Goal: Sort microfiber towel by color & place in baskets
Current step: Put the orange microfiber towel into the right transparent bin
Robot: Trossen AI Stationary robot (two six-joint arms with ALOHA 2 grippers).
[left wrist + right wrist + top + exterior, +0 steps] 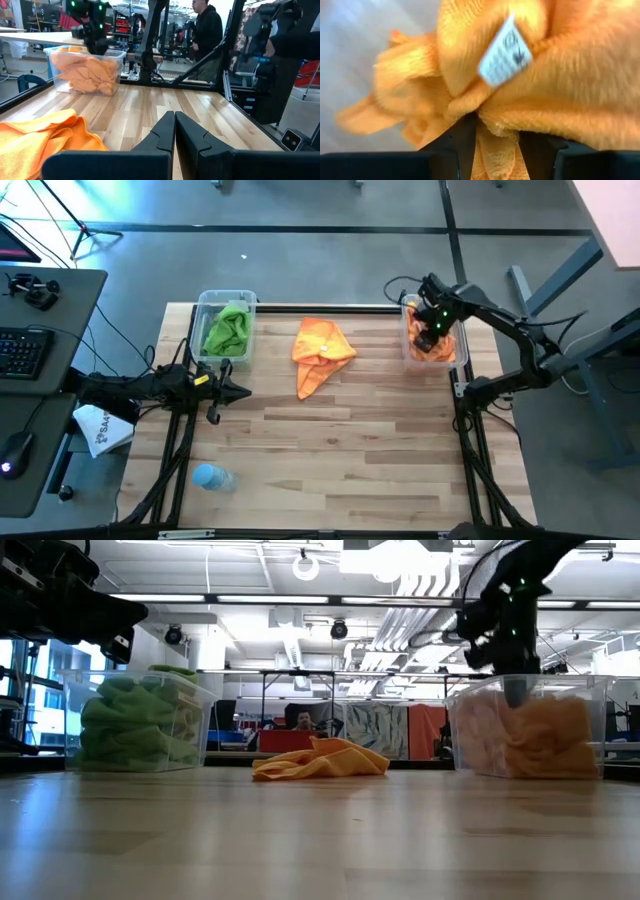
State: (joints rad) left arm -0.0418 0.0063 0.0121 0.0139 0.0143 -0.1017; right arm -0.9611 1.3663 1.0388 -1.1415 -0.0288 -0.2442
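Right gripper [432, 332] down inside right basket [446, 362] at table's right edge, fingers opening to release orange towel [530, 100] bearing white label [506, 51]. Left gripper [175, 131] hovered near left basket [212, 302], fingers pressed together, holding nothing. Green towels [228, 330] bunched in left basket. One loose orange towel [320, 352] lay crumpled on table [340, 440] between baskets. Pale blue bottle [212, 477] near front left corner.
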